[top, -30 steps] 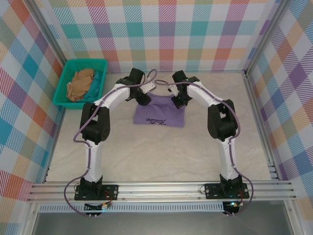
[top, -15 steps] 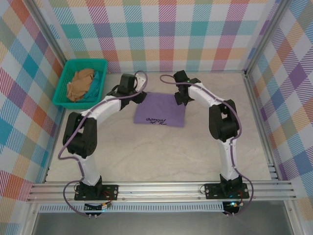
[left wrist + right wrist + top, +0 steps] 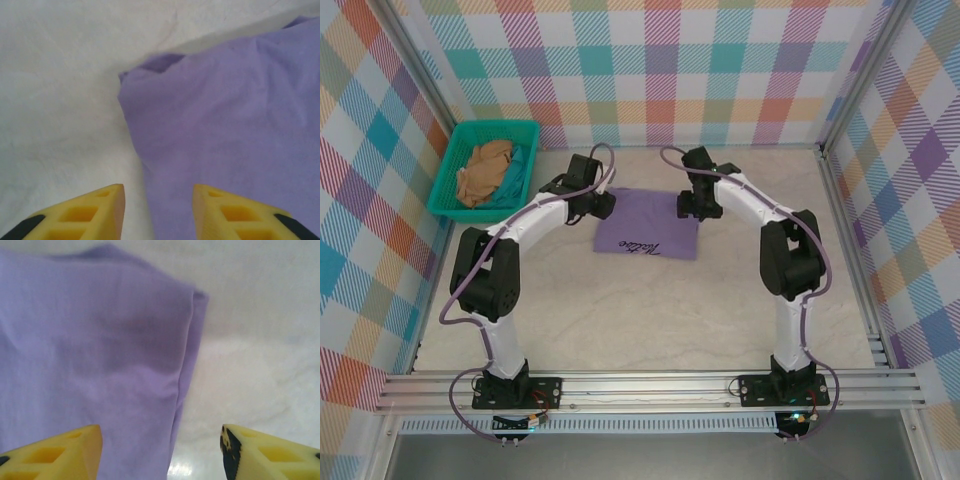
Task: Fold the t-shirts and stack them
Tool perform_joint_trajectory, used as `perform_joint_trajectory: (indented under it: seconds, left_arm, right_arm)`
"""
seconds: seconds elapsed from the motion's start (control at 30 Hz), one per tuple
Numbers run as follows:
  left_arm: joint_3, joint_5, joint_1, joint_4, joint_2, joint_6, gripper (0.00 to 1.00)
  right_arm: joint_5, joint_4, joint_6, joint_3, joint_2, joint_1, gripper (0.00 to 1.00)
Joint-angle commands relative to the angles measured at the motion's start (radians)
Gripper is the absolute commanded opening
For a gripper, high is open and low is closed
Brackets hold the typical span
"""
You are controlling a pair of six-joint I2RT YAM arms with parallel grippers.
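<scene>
The left gripper [image 3: 158, 190] and right gripper [image 3: 161, 431] were held open, empty, at the far corners of the folded purple shirt [image 3: 650, 228]

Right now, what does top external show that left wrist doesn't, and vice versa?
Top external: the teal basket holding a tan t-shirt, the right hand at the far right corner of the lavender t-shirt, and that shirt's dark script mark. Left wrist: the shirt's rumpled corner up close, the left hand with open yellow fingertips either side of its edge. Both: the shirt lying on the pale table.
</scene>
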Motion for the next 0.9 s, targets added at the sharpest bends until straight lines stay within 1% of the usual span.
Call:
perform_joint_trajectory:
  seconds: [0.0, 0.07, 0.13, 0.23, 0.3, 0.4, 0.5, 0.6, 0.67, 0.7, 0.77, 0.87]
  left_arm:
    - [-0.040, 0.028, 0.005, -0.066, -0.052, -0.115, 0.43]
    - [-0.061, 0.043, 0.005, -0.086, -0.055, -0.154, 0.43]
    - [-0.075, 0.081, 0.003, -0.098, -0.039, -0.197, 0.43]
    - [-0.104, 0.095, -0.014, -0.070, -0.006, -0.244, 0.42]
    - [-0.111, 0.085, -0.024, -0.052, 0.018, -0.268, 0.41]
    - [-0.091, 0.078, -0.027, -0.048, 0.072, -0.289, 0.41]
    - [-0.027, 0.070, -0.027, -0.081, 0.157, -0.293, 0.39]
    - [0.060, 0.053, -0.027, -0.127, 0.253, -0.286, 0.33]
    - [0.108, 0.027, -0.027, -0.145, 0.308, -0.283, 0.32]
    - [0.137, 0.014, -0.026, -0.154, 0.330, -0.280, 0.32]
    - [0.197, -0.007, -0.022, -0.180, 0.377, -0.268, 0.31]
    - [0.315, -0.028, -0.009, -0.242, 0.450, -0.252, 0.31]
  right_arm:
    - [-0.131, -0.006, 0.141, -0.107, -0.081, -0.005, 0.62]
    - [-0.170, 0.026, 0.183, -0.177, -0.109, -0.004, 0.58]
    - [-0.207, 0.053, 0.206, -0.226, -0.116, -0.005, 0.55]
    - [-0.245, 0.098, 0.223, -0.270, -0.099, -0.005, 0.52]
    - [-0.254, 0.113, 0.228, -0.279, -0.084, -0.003, 0.47]
    - [-0.233, 0.117, 0.223, -0.275, -0.060, -0.003, 0.42]
    - [-0.205, 0.112, 0.214, -0.255, -0.025, -0.003, 0.29]
    - [-0.202, 0.099, 0.199, -0.204, 0.029, -0.005, 0.12]
    - [-0.195, 0.079, 0.183, -0.156, 0.070, -0.008, 0.05]
    - [-0.189, 0.069, 0.175, -0.130, 0.091, -0.013, 0.02]
    - [-0.184, 0.048, 0.161, -0.076, 0.127, -0.024, 0.00]
    - [-0.173, 0.016, 0.140, 0.018, 0.180, -0.054, 0.00]
